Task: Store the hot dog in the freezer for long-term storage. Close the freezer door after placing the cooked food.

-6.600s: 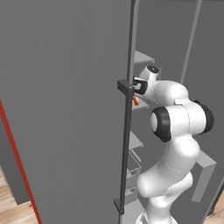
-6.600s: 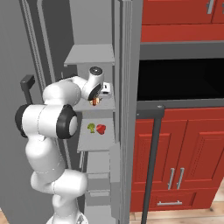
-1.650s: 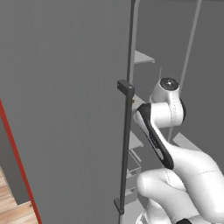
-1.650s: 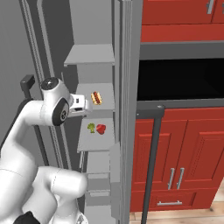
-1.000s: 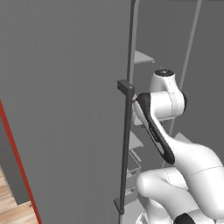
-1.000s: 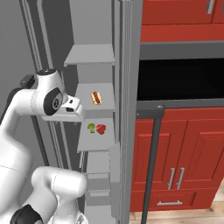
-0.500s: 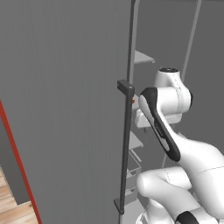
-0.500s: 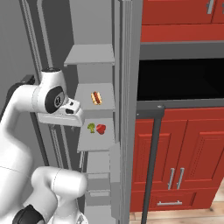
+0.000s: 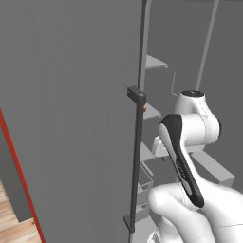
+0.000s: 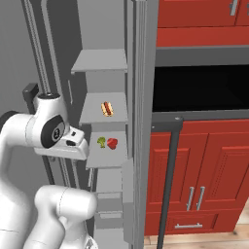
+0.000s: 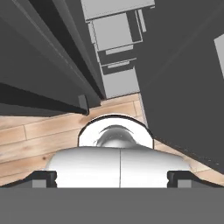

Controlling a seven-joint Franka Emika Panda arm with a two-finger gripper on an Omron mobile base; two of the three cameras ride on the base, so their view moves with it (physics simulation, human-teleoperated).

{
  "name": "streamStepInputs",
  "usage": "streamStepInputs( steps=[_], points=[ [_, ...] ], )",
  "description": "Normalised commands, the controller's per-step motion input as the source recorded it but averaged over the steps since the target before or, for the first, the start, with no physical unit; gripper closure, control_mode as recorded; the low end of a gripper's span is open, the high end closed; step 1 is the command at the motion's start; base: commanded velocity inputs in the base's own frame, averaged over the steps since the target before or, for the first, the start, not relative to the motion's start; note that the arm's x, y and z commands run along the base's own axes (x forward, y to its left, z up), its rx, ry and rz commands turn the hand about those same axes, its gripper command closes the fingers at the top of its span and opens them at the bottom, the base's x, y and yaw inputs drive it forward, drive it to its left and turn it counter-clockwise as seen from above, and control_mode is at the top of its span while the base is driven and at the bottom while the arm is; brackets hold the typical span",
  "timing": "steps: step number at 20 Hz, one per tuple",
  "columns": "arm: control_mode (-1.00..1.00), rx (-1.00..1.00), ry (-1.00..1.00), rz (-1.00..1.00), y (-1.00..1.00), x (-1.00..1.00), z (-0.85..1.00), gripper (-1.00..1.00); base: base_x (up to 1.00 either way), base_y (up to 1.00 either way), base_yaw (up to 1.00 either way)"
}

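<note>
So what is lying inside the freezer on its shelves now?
The hot dog lies on one freezer shelf; a green item and a red item lie below. The arm is to the left of the shelves.

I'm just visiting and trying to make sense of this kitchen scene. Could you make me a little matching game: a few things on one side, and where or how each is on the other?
Things:
1. hot dog
2. freezer door
3. small red item
4. door handle

Places or states:
A. swung open, bar handle at its edge
B. on the shelf below the hot dog, beside a green item
C. on a middle freezer shelf
D. dark bar in front of red cabinets

Pairs: 1-C, 2-A, 3-B, 4-D
</note>
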Motion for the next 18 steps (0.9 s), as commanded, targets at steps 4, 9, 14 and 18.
streamStepInputs(
  steps=[4, 9, 14, 18],
  points=[
    [-1.0, 0.0, 0.0, 0.0, 0.0, -0.03, -0.23, -1.0, 0.0, 0.0, 0.0],
    [-1.0, 0.0, 0.0, 0.0, 0.0, 0.0, -0.03, -1.0, 0.0, 0.0, 0.0],
    [-1.0, 0.0, 0.0, 0.0, 0.0, 0.0, 0.0, -1.0, 0.0, 0.0, 0.0],
    [-1.0, 0.0, 0.0, 0.0, 0.0, 0.0, 0.0, -1.0, 0.0, 0.0, 0.0]
  ],
)
